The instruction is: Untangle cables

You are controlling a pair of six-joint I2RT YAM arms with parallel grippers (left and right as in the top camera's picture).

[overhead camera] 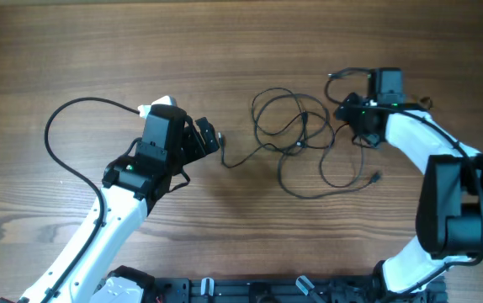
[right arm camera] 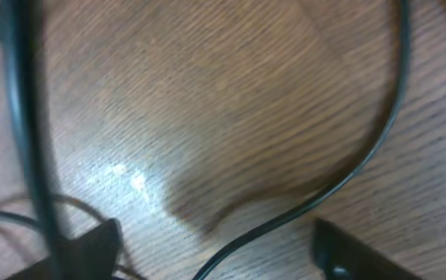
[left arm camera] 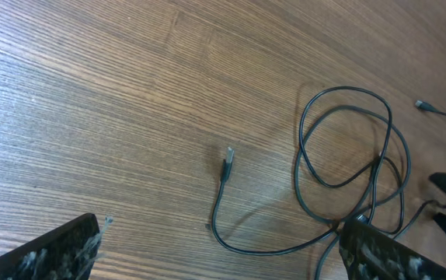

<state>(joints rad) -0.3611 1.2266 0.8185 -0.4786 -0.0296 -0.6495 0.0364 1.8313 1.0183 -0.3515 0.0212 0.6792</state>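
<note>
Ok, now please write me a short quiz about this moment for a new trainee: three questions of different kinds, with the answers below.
1. True or false: the left gripper is shut on the plug end nearest it.
2. Where do the cables lie in the overhead view? A) between the two arms B) behind the left arm C) hanging off an edge
3. In the right wrist view, what runs through the gap between the open fingers of the right gripper?

Key
1. False: it is open, and the plug lies free on the table.
2. A
3. One thin cable strand, not gripped.
</note>
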